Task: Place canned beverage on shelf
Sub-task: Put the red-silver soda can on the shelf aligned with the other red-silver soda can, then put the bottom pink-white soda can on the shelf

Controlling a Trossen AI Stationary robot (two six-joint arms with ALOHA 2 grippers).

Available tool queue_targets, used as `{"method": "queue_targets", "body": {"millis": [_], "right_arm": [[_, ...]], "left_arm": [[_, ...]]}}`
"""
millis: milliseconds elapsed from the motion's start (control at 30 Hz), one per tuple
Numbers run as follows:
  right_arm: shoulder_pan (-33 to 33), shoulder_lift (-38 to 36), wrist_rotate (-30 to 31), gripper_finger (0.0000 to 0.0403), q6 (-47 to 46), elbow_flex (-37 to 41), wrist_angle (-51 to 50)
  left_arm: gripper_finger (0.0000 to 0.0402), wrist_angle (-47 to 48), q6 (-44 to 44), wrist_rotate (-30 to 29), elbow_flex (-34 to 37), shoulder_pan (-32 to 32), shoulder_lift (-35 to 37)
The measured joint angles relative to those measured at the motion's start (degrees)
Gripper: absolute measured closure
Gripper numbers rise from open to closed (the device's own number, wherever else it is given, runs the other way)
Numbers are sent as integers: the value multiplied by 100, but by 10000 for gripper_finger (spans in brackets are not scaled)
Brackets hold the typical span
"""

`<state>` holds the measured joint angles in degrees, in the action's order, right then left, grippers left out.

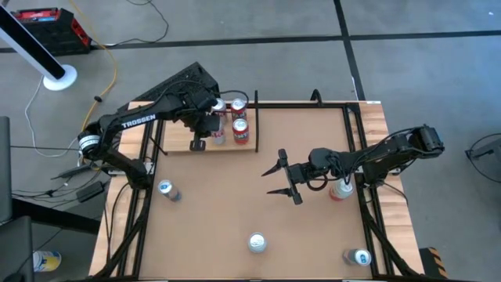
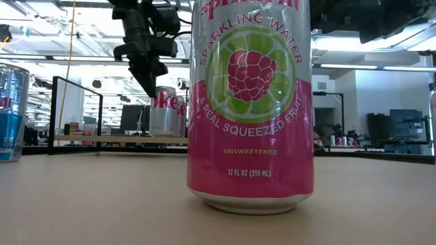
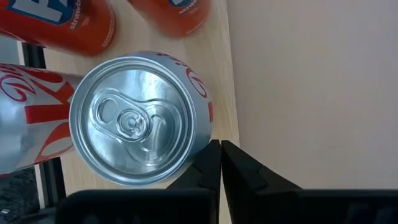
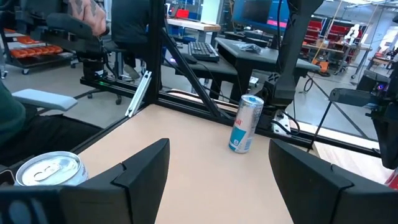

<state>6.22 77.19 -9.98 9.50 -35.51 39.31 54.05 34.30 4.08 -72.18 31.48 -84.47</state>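
Observation:
The shelf is a pale wood board at the table's far left. On it stand two red cans and two silver-and-red cola cans. My left gripper is shut and points steeply down, its tips right beside one cola can's top rim, as the low view also shows. My right gripper hangs open and level over the middle of the table and points toward the table's left edge. Nothing is between its fingers. My left gripper's shut fingertips stand against the edge of that cola can's top rim, coming from above. I cannot tell whether they touch it. The can stands upright on the shelf.
Loose cans stand on the brown tabletop: a slim blue one at the left, a pink sparkling-water can at the near edge, one at the near right and one under the right arm. Black rails edge the table.

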Motion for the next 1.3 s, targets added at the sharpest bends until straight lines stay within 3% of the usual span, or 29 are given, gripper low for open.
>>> {"method": "queue_targets", "body": {"millis": [200, 400, 600, 700, 900, 1000, 1133, 1300], "right_arm": [[0, 0, 0, 106, 0, 0, -4], [0, 0, 0, 106, -2, 0, -7], [11, 0, 0, 106, -4, 0, -16], [13, 0, 0, 106, -26, 0, -37], [13, 0, 0, 106, -149, 0, -37], [13, 0, 0, 106, -249, 0, -107], [13, 0, 0, 106, -363, 0, -168], [13, 0, 0, 106, -362, 0, -129]], "left_arm": [[401, 402, -345, 311, -139, -150, 0], [401, 1327, -1221, 363, -832, -559, 6], [401, 1777, -2467, 1613, -1104, -1393, 116], [402, 1189, -2885, 2041, -896, -2175, 204], [402, -848, -3036, 2066, -396, -3896, 195], [402, -1888, -2758, 1655, -101, -4538, 190], [401, -2996, -2437, 692, 210, -5151, 190], [395, -4318, -2134, 446, 879, -5543, 181]]}}
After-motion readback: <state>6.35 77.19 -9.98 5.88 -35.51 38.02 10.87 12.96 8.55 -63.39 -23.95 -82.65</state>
